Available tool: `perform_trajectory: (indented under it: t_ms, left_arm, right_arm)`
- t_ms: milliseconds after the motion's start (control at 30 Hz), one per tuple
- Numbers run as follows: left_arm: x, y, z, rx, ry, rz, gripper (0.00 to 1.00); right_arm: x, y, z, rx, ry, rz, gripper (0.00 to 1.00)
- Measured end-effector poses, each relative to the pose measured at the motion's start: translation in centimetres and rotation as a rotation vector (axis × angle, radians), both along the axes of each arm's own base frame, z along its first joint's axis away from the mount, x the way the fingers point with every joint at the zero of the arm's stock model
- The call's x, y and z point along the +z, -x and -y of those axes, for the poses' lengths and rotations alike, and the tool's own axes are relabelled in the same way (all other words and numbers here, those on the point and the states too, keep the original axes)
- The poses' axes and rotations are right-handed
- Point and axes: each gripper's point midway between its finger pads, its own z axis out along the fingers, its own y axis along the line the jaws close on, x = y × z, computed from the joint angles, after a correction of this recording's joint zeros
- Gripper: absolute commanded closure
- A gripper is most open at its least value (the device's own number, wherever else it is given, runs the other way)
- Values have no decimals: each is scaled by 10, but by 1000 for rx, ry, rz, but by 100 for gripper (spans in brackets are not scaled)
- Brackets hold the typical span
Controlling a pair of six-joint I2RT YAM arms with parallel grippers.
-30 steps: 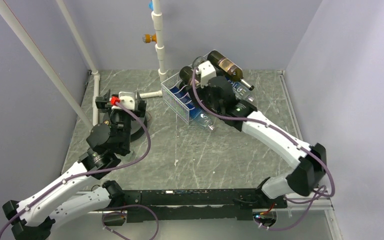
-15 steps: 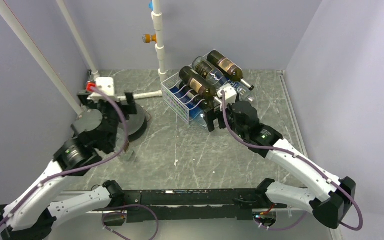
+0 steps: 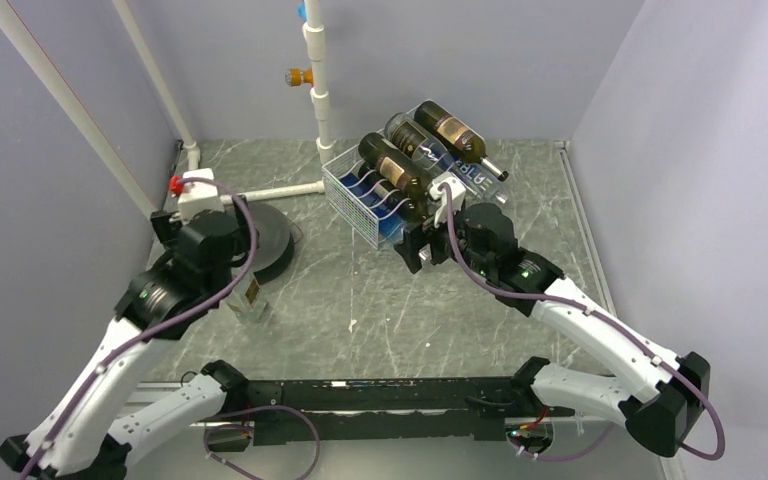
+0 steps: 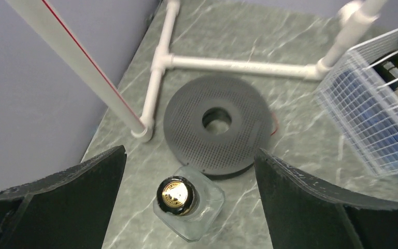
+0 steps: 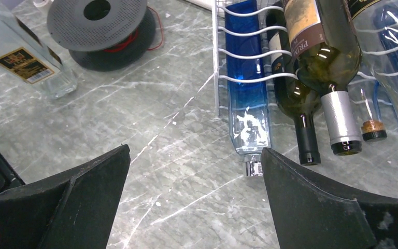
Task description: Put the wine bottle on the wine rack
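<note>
Left of the wine rack point(image 3: 352, 205), the left arm reaches up from its base and points its wrist only slightly downward. The left gripper point(image 4: 190, 153) hangs with jaws spread wide over a clear square bottle point(image 4: 199, 215). That bottle stands upright, touching neither finger, its black-and-gold cap point(image 4: 176, 193) facing the lens. It sits just beside the black spool point(image 4: 186, 111), well apart from the rack.

At the rack's front, the right arm stretches in from the right with its elbow low. The right gripper point(image 5: 195, 150) is also spread wide, holding nothing, and points at the bottle necks.

The wine bottle point(image 5: 316, 46) lies cradled on the rack's wavy rods, its silver-foiled neck jutting past the front. Its cream label shows the letters "PRI"; the rest is cut off. Beside it lie a dark bottle point(image 5: 285, 88) and a blue square bottle point(image 5: 246, 98).

The clear bottle's black label carries gold print too small to read.
</note>
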Motion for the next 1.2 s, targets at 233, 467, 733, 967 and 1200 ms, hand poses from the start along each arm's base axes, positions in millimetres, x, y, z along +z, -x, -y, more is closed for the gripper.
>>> perform_trajectory:
  t_ms: [233,467,733,967,1200]
  left_arm:
    - [-70,-9,0,70,-12,-215,13]
    - [-86,3,-4,99,25,-250,14]
    - [-91,7,3,36,45,-263,37]
    - [-97,6,2,39,14,-299,68]
    - [-97,2,12,-6,36,-303,100]
  right_arm:
    - [11,9,5,10,-39,30,0]
    - [13,9,1,23,-58,34,0]
    - [-2,7,-10,53,-45,-14,0]
    - [-6,6,-12,56,-41,-26,0]
    - [-13,6,-15,64,-32,-44,0]
